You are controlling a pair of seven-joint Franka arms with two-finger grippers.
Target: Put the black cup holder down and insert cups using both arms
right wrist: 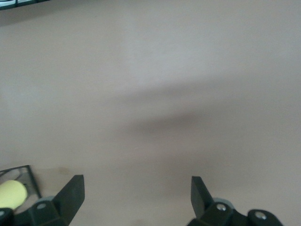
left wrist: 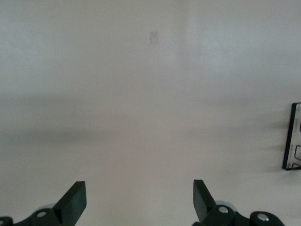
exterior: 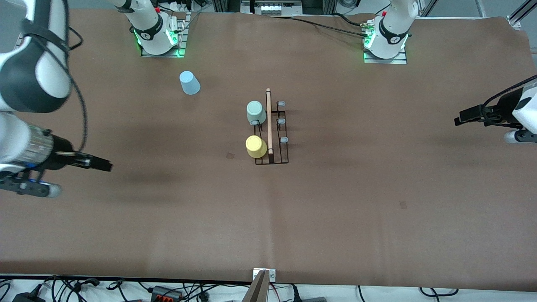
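Our right gripper [right wrist: 134,197] hangs with its jaws spread and nothing between them, over bare table toward the right arm's end; our left gripper [left wrist: 138,200] is likewise spread and unloaded, over the table at the left arm's end, waiting.

By our judgement the step in hand is fetching the light blue cup [exterior: 189,82], the only one not yet on the rack. We would take it with the right arm, whose base it stands near. It rests mouth-down, so we would come in level, close across its tapered wall partway up, and lift straight before turning toward a free peg.

From the right jaws that cup lies well off, toward the right arm's base. The black cup holder [exterior: 277,160] stands mid-table between the two grippers, with the pale green cup [exterior: 255,112] and the yellow cup [exterior: 256,146] on its pegs, on the side toward the right gripper.
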